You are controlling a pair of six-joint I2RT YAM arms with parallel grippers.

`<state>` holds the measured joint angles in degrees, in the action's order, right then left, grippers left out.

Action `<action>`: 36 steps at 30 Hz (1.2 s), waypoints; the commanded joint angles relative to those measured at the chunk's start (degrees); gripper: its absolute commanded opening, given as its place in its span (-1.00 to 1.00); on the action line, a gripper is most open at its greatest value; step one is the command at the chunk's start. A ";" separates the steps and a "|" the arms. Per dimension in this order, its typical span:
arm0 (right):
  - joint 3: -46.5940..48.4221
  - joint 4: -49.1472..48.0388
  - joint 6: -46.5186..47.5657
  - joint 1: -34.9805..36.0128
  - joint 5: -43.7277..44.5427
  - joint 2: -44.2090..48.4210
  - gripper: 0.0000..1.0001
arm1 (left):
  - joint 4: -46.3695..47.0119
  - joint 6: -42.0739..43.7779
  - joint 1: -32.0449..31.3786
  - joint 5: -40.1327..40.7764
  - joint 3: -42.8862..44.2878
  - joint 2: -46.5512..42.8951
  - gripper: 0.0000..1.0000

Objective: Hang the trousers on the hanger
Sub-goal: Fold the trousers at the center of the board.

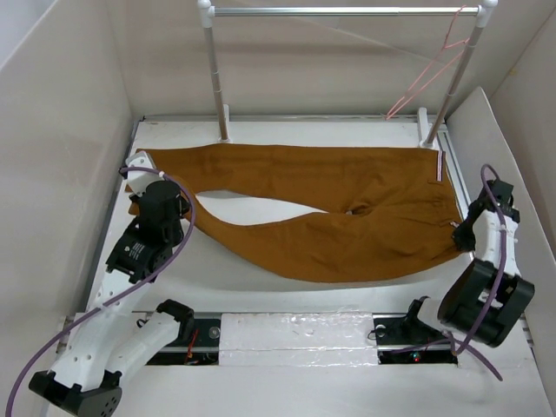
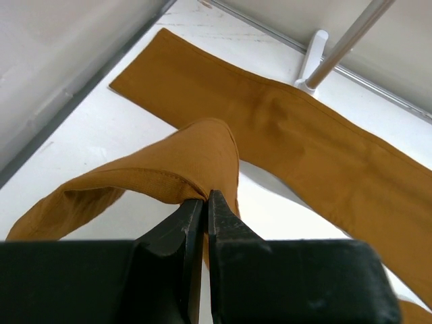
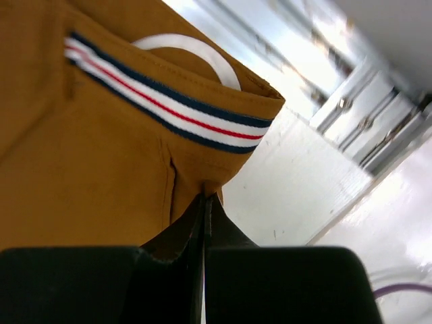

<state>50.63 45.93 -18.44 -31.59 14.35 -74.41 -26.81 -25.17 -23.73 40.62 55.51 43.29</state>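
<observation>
One trousers (image 1: 347, 217); one hanger (image 1: 423, 80); two claws (image 2: 206, 202) (image 3: 204, 202)

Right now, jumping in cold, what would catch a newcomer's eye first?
The rust-brown trousers sprawl across the table, left fingers pinching a leg end on the left, right fingers pinching the striped waistband on the right. The pink hanger dangles at the far-right end of the rail.

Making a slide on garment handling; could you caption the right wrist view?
Right gripper shut on the trousers just below the striped waistband corner.
</observation>
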 commanded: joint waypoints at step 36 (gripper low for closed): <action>66.11 -0.94 14.13 10.67 -12.33 -40.67 -1.00 | -3.04 1.09 25.04 0.86 43.99 60.47 -1.00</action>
<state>105.21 48.84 -4.40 -22.00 2.02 -108.12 -30.02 -25.50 0.95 37.63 86.39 95.35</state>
